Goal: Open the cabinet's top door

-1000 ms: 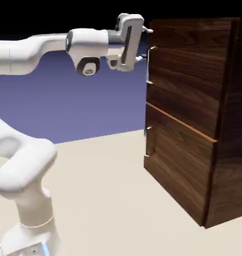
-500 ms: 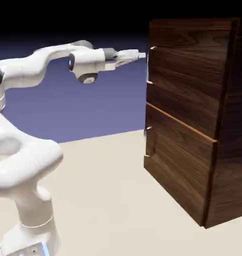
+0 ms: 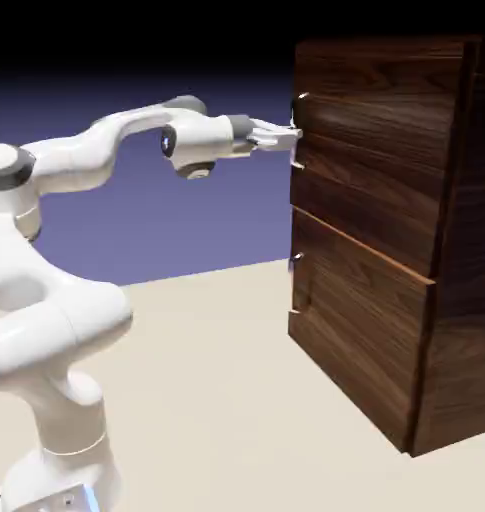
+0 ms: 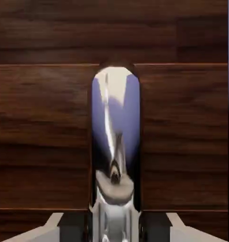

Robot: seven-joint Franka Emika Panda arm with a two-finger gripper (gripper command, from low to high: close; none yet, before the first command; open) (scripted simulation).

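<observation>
The cabinet (image 3: 456,300) of dark walnut wood stands at the exterior view's right. Its top door (image 3: 376,170) is the upper front panel and lies flush with the front. A slim silver bar handle (image 3: 298,108) runs down the door's left edge. My gripper (image 3: 292,134) reaches level from the left and is shut on that handle about halfway down it. In the hand view the handle (image 4: 115,137) fills the middle as a shiny upright bar against the wood. My gripper (image 4: 115,228) closes around its lower part, with the grey fingertips (image 4: 50,227) at the bottom edge.
Below the top door sits the lower panel (image 3: 356,320) with a small handle (image 3: 296,282) at its left edge. The beige table (image 3: 206,400) stretches from the cabinet to the robot's base (image 3: 56,470) at the lower left.
The hand rolled from upright to level, came down and right to the handle, and its jaws went from wide open to shut on it.
</observation>
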